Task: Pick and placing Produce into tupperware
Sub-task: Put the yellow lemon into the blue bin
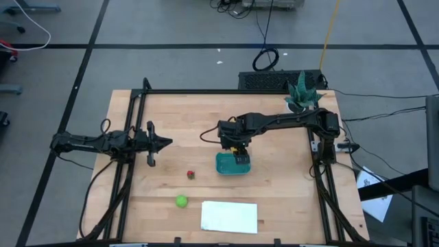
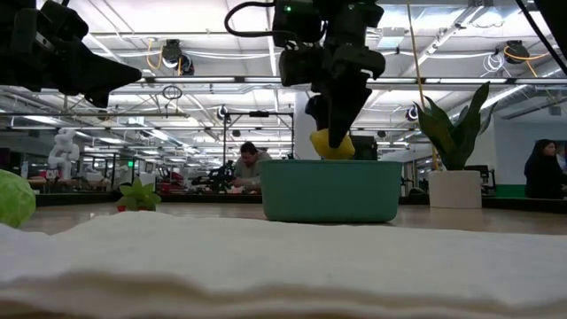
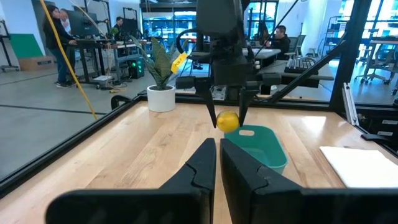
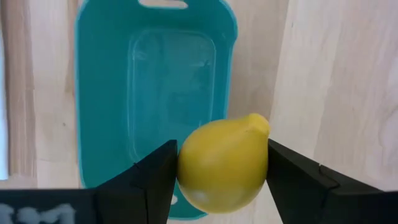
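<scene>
My right gripper [image 1: 236, 152] is shut on the yellow lemon [image 4: 224, 162] and holds it just above the teal tub [image 1: 233, 166], over one edge of it. The lemon also shows in the low view [image 2: 332, 144] at the tub's rim [image 2: 328, 164]. The tub stands empty on the table. The dark red fruit [image 1: 191, 174] and the green ball [image 1: 181, 201] lie on the table to the left of the tub. My left gripper [image 1: 164, 143] hangs shut and empty over the table's left side. My right gripper pinches the lemon's two opposite sides [image 4: 186, 168] between its two fingers [image 4: 155, 177]. The fingers come from above and point down. The lemon is lifted clear, its pointed end [image 4: 258, 124] sticking out sideways, just above the tub's rim.
A flat white sheet [image 1: 230, 216] lies near the table's front edge, right of the green ball. A potted plant [image 1: 302, 96] stands at the far right corner. Bare wood lies between my left gripper and the tub.
</scene>
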Available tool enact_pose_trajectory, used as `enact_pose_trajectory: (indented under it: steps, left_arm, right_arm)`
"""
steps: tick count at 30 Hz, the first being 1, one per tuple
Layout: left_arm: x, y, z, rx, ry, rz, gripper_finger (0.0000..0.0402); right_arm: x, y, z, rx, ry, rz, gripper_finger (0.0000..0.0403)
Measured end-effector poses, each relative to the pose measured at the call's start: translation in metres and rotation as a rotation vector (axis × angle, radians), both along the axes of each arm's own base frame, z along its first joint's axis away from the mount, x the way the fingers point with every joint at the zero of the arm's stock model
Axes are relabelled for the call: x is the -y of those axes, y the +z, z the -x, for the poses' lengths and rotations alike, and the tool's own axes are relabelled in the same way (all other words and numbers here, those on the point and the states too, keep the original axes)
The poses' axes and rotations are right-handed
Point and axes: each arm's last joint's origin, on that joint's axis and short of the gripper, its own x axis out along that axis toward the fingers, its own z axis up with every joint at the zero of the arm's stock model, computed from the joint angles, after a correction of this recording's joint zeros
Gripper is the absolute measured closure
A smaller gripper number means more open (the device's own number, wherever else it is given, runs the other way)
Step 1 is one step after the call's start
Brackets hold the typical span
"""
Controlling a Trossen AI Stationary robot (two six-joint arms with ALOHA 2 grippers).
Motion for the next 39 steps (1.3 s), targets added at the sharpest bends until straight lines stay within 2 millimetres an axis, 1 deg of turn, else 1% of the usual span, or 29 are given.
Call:
enact_pose_trajectory:
  steps: [12, 21, 26, 39]
  left_arm:
    - [0.0, 0.0, 0.0, 0.0, 0.0, 0.0, 0.0376]
    - [0.0, 0.0, 0.0, -0.003, 0.0, 0.008, 0.0376]
    - [0.0, -0.002, 0.0, -0.015, 0.0, 0.013, 0.0376]
    - [0.0, -0.002, 0.0, -0.017, 0.0, 0.013, 0.0376]
  right_arm:
    - [-0.022, 0.001, -0.003, 0.029, 0.067, 0.003, 0.0193]
    - [-0.026, 0.0, -0.004, 0.032, 0.078, 0.002, 0.0193]
    - [-0.03, -0.014, -0.001, 0.035, 0.088, 0.001, 0.0193]
    - [-0.03, -0.037, 0.005, 0.017, 0.068, -0.003, 0.0193]
